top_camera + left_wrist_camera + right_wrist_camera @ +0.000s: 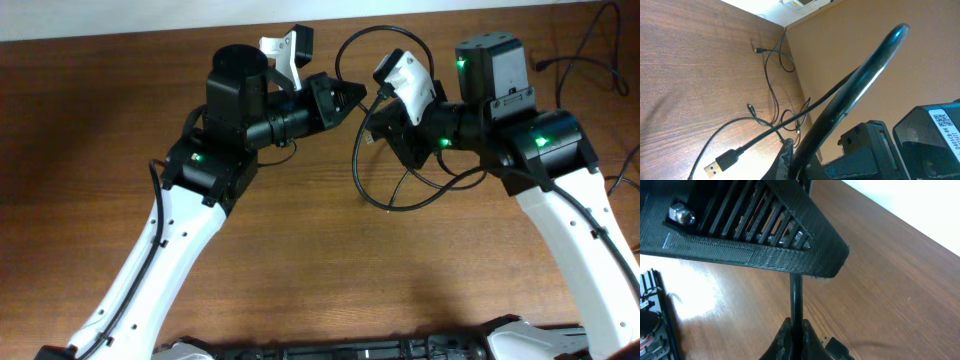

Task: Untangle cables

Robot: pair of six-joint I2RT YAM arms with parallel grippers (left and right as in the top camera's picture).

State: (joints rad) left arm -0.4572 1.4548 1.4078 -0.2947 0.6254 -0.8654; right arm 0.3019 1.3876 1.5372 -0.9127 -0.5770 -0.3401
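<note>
A black cable (358, 165) loops over the wooden table between my two arms, and its upper arc (375, 32) rises above both grippers. My left gripper (352, 95) points right and is shut on this cable (855, 85), which runs up and away from the jaws in the left wrist view. Facing it from a short distance, my right gripper (378, 118) is also shut on the cable (796, 297), pinched upright between its fingers (785, 337). A USB plug (721, 163) on a cable end hangs in the air just below the grippers. Thinner cables (771, 85) with small plugs lie tangled farther off.
The left gripper's latticed finger (765, 240) hangs close above the right gripper. More thin black cords (585, 55) trail over the table's far right corner. A black rail (400, 350) runs along the near edge, and the table edge and a wall (790, 20) lie beyond the far cables.
</note>
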